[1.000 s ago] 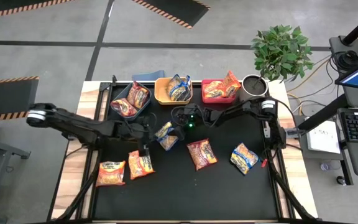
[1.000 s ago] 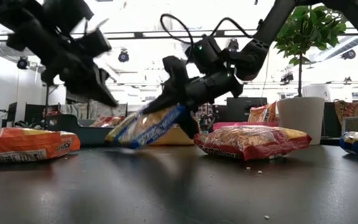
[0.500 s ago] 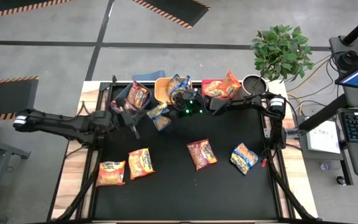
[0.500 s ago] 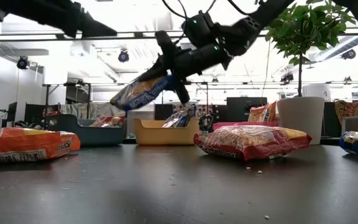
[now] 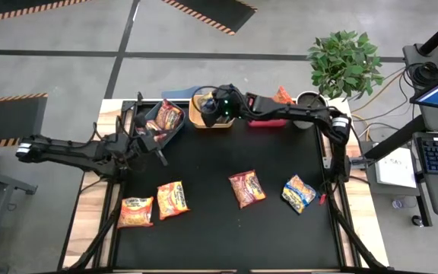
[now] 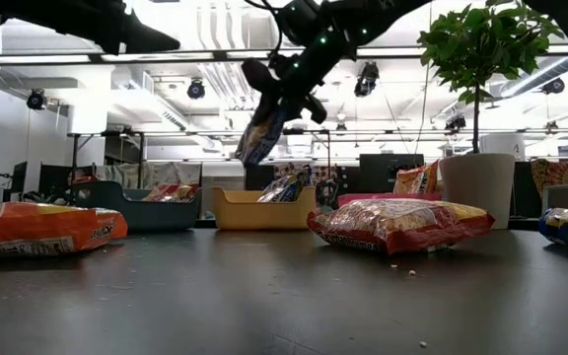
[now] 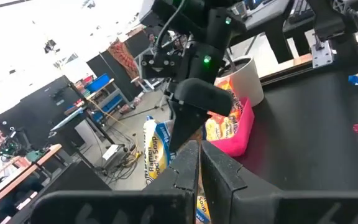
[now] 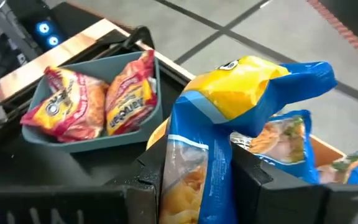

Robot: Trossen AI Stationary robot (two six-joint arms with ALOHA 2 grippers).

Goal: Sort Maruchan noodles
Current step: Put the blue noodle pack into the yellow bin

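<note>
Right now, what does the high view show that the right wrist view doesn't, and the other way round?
Only the high view shows four loose packets on the table, the red bin, the plant, and the left tool shut near the blue bin.

Only the right wrist view shows the blue-trimmed packet clamped in the right tool.

Both show the blue bin holding two red-trimmed packets, and the yellow bin.

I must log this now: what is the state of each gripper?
Left gripper: shut, holding nothing, near the blue bin.
Right gripper: shut on a blue-trim packet, above the yellow bin.
</note>
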